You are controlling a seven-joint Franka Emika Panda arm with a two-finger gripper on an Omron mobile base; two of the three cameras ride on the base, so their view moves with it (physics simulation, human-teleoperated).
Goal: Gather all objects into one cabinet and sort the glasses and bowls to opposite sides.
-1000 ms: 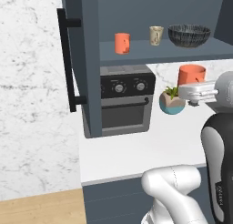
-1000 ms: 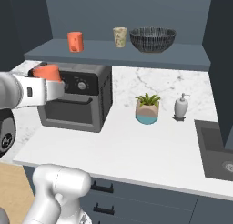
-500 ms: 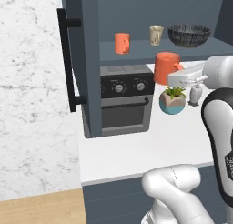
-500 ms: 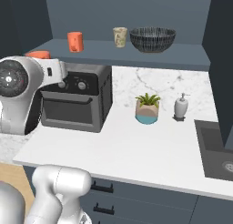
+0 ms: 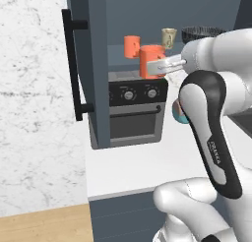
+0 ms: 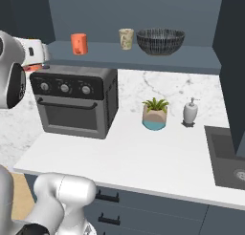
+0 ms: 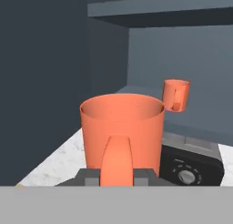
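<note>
My gripper is shut on a plain orange cup, held upright just above the oven's top, in front of the open cabinet's shelf. In the hand view this held cup is close, its handle towards the camera. A second orange cup stands at the shelf's left; it also shows beyond the held one as the far orange cup. Right of it stand the beige patterned cup and the wide dark bowl. The cabinet door hangs open at the left with its black bar handle.
A dark toaster oven sits on the white counter under the shelf's left end. A teal-and-beige plant pot and a soap dispenser stand to its right, with a sink at the far right.
The arm has swung left with the orange cup, from in front of the plant pot to above the oven near the shelf's left end. The shelf's things have not moved.
</note>
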